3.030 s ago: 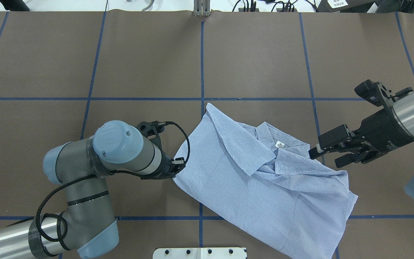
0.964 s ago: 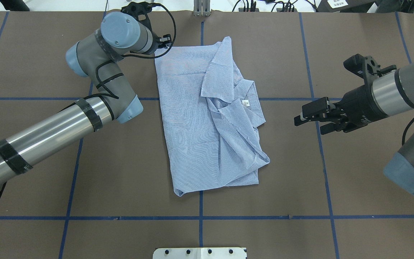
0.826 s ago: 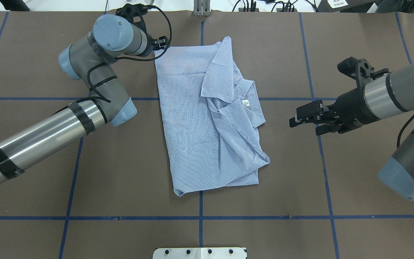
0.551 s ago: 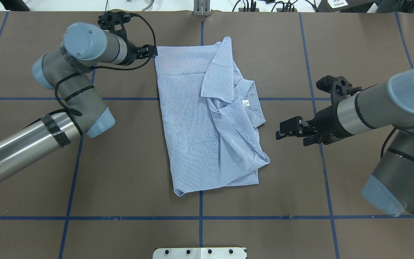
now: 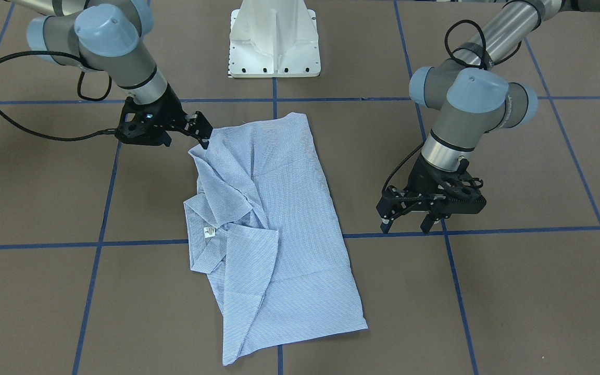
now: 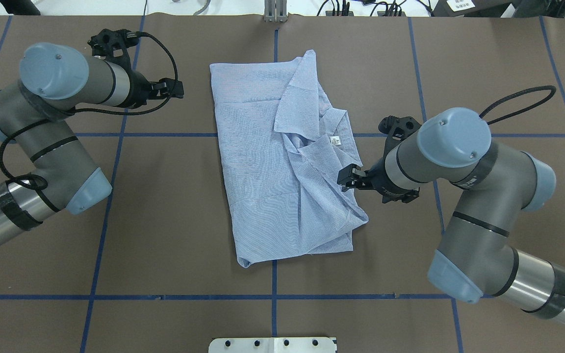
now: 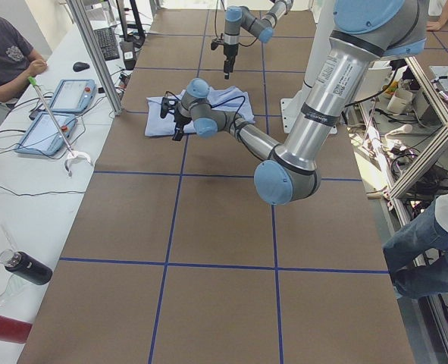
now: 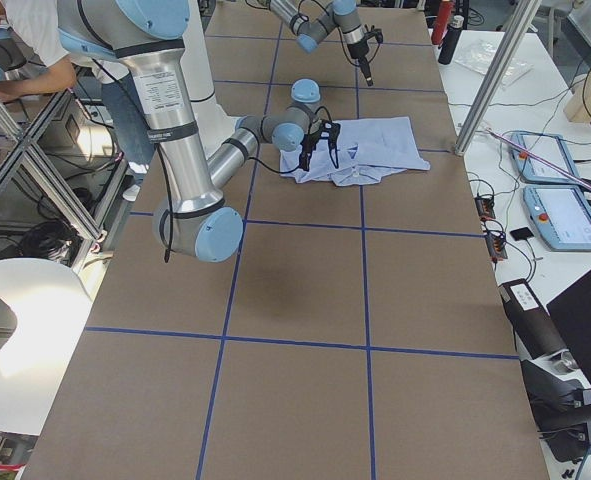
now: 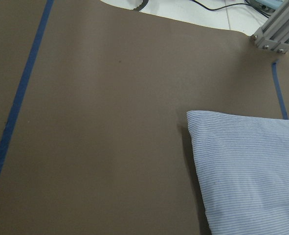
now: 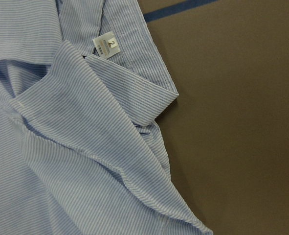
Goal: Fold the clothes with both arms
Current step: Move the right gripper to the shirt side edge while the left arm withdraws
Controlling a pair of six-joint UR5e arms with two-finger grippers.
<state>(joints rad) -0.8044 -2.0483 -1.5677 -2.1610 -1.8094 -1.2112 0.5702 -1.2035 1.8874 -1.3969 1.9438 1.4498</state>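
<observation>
The light blue striped shirt [image 6: 272,171] lies loosely folded in the table's middle, collar and white neck label [image 6: 334,140] on its right side. It also shows in the front view [image 5: 289,224]. My left gripper [image 6: 178,88] is open and empty over bare table, left of the shirt's far left corner; in the front view [image 5: 404,227] its fingers point down. My right gripper [image 6: 345,180] is open at the shirt's right edge, just below the collar, also seen from the front [image 5: 203,136]. The right wrist view shows collar and label [image 10: 105,46] close below.
The brown table cover carries blue tape lines [image 6: 273,296]. The white pedestal base [image 5: 274,36] stands at the near edge. An aluminium post [image 6: 276,12] stands at the far edge. Tablets [image 7: 64,95] and a seated person are beyond the table's far side.
The left gripper dragged the shirt to the far side, let go of its corner and drew back leftward. The right arm swung in from the right to the shirt's collar edge.
</observation>
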